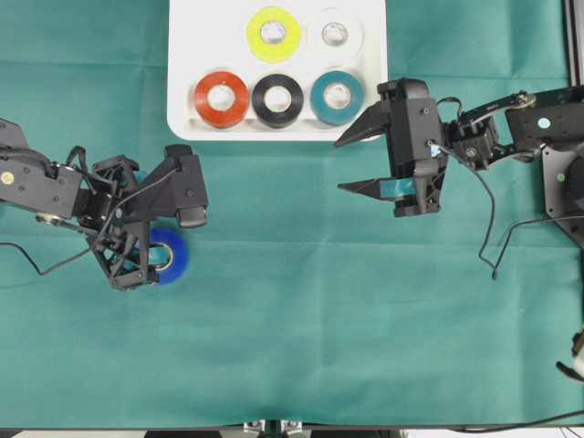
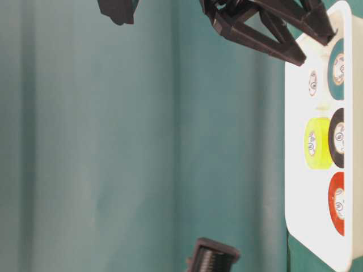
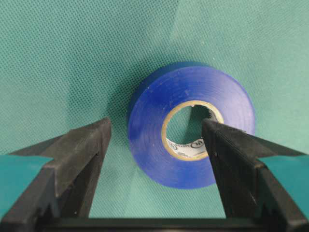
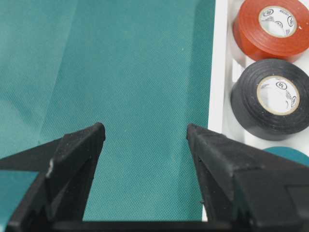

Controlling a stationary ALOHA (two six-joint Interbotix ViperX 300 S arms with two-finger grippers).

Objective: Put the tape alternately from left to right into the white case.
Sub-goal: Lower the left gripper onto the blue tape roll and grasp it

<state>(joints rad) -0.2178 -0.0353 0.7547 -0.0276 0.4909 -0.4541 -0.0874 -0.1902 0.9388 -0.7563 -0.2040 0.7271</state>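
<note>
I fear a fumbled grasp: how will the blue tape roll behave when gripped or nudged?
The blue tape roll lies flat on the cloth, so it probably slides, not rolls. Tightly wound, likely stiff. Its glossy side may slip in the open left claw.

In the overhead view the left hand [image 1: 151,239] covers much of the blue roll [image 1: 172,256], and the picture's top edge cuts the white case [image 1: 182,55]. At table level only part of the teal roll [image 2: 337,50] shows, partly hidden by the case's wall, and the core labels are too small to read.
</note>
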